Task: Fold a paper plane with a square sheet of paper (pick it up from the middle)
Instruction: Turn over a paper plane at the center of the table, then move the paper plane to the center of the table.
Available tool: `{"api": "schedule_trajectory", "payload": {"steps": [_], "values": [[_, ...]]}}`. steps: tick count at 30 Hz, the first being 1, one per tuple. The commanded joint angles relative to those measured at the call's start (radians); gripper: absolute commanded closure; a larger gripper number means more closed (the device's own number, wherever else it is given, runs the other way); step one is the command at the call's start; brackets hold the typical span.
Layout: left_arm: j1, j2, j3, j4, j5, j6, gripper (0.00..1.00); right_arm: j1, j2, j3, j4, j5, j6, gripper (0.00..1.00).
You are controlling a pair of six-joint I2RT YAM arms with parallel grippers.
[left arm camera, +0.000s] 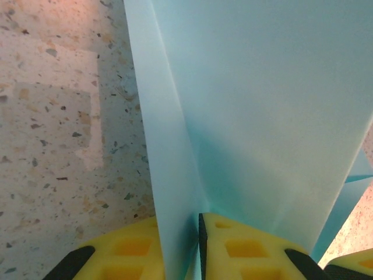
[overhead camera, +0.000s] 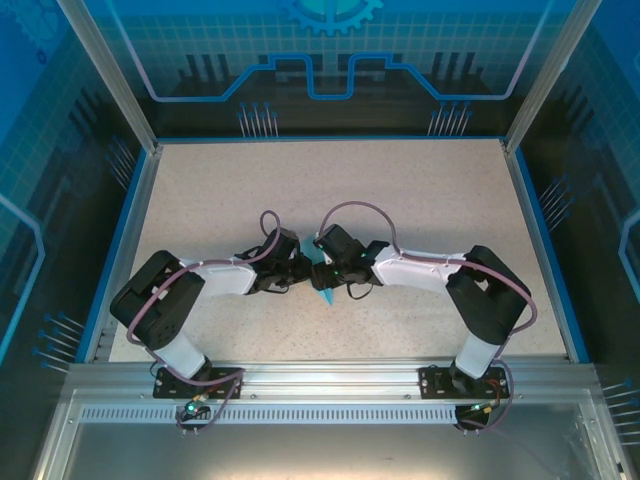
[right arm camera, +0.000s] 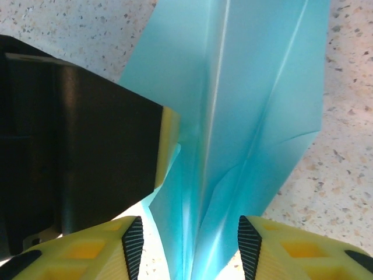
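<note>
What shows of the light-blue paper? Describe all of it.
The paper is thin, plain light blue and slightly glossy, folded into long flaps with sharp lengthwise creases. It sits between the two arms above the speckled table. The left claw pinches one fold between its yellow fingers. The right claw straddles the paper, pads apart. Whether it touches the table is unclear.

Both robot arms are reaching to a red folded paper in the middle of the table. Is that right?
Not quite. The folded paper is light blue, not red. The top external view shows the left arm and the right arm reaching to it in the middle of the table, just as you said.
</note>
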Motion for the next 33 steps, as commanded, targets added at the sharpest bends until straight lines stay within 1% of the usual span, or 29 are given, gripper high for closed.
{"api": "schedule_trajectory", "payload": {"steps": [1, 5, 11, 16, 21, 26, 33], "values": [[0.007, -0.027, -0.012, -0.011, -0.007, -0.012, 0.83, 0.024, 0.025, 0.036, -0.036, 0.005, -0.025, 0.54], [0.007, -0.032, -0.012, -0.01, -0.004, -0.013, 0.83, 0.026, 0.044, 0.047, -0.044, 0.015, -0.025, 0.6], [0.012, -0.054, -0.011, -0.016, 0.002, -0.019, 0.82, 0.026, 0.076, 0.069, -0.068, 0.049, -0.02, 0.72], [0.023, -0.088, -0.015, -0.035, -0.004, -0.022, 0.78, 0.025, 0.091, 0.085, -0.09, 0.079, -0.011, 0.82], [0.037, -0.116, -0.024, -0.065, -0.024, -0.022, 0.75, 0.027, 0.115, 0.108, -0.112, 0.09, -0.004, 0.82], [0.05, -0.109, -0.036, -0.08, -0.03, -0.025, 0.77, 0.034, 0.137, 0.135, -0.139, 0.117, 0.009, 0.78], [0.052, -0.084, -0.032, -0.08, -0.027, -0.024, 0.78, 0.037, 0.176, 0.171, -0.177, 0.146, 0.045, 0.78]]}}
